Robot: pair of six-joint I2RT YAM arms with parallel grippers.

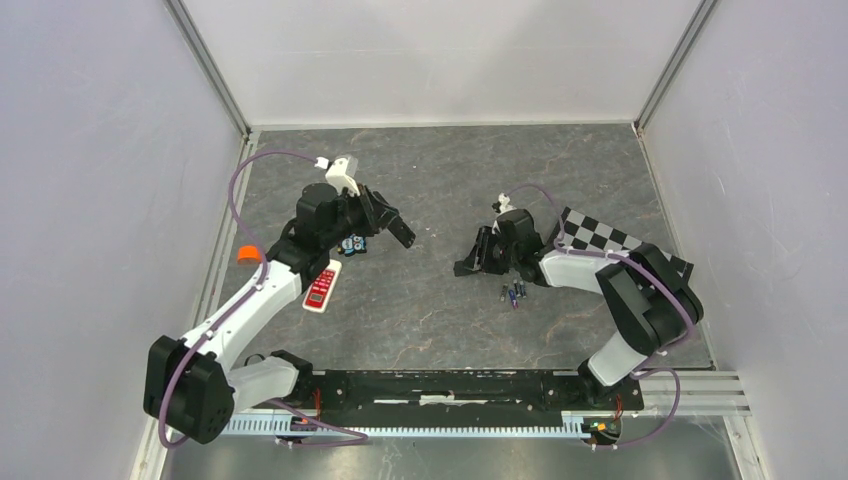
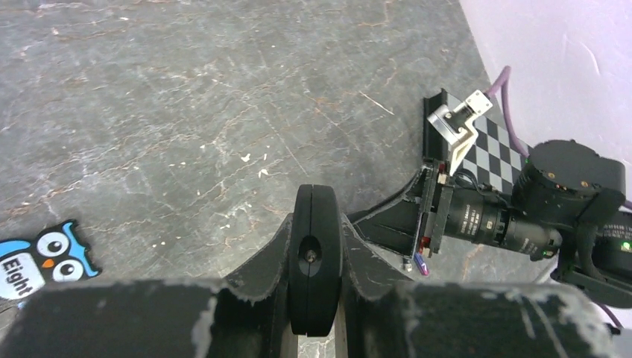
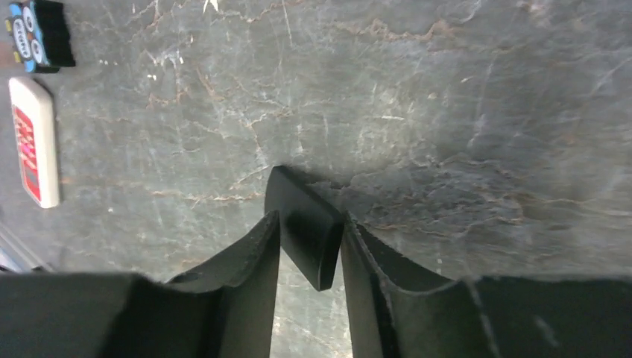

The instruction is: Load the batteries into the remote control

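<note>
Nothing loaded yet by the look of it: batteries [image 1: 513,293] loose on table [image 1: 430,325] near right pincer [image 3: 309,218], gripping flat black piece [image 3: 307,242]; left pincer [image 2: 317,224] clamped shut on black remote [image 2: 314,261]

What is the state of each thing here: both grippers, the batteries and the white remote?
left gripper: shut on a black rounded object.
right gripper: one finger on each side of a black flat piece; whether it grips it is unclear.
batteries: lying loose on the table, not loaded.
white remote: lying flat, buttons up, untouched.
</note>
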